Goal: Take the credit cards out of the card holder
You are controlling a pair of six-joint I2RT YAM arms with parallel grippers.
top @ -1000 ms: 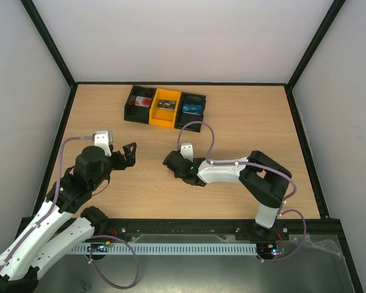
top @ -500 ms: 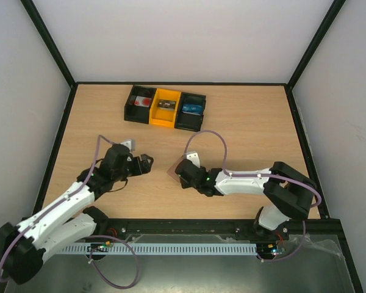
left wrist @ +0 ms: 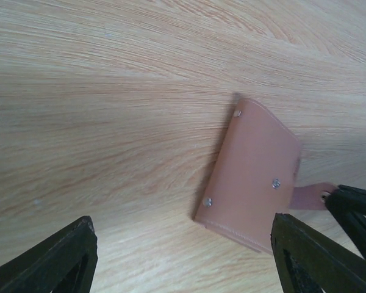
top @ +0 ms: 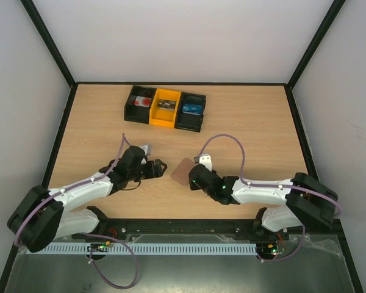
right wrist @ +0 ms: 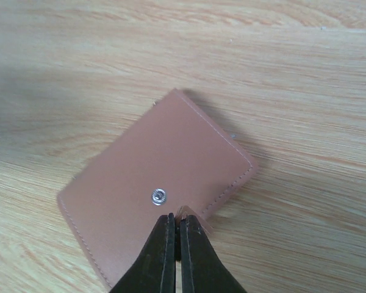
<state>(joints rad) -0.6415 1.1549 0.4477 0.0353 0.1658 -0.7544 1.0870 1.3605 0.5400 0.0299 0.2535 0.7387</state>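
The card holder [top: 183, 171] is a brown, folded-shut wallet with metal snaps, lying near the middle of the table. It also shows in the left wrist view [left wrist: 256, 177] and the right wrist view [right wrist: 152, 183]. My right gripper [right wrist: 175, 221] is shut on the holder's small side tab [right wrist: 193, 214], at the holder's right edge [top: 194, 178]. My left gripper [top: 160, 166] stands open just left of the holder, its black fingers [left wrist: 305, 256] wide apart with nothing between them. The credit cards are hidden.
Three small bins stand in a row at the back of the table: a black one [top: 139, 104], an orange one [top: 165, 108] and another black one [top: 192, 111]. A black frame [top: 61, 134] edges the wooden table.
My left gripper has swung right and closer to the holder. My right gripper has shifted right and toward the near edge, and the holder now shows at its tip.
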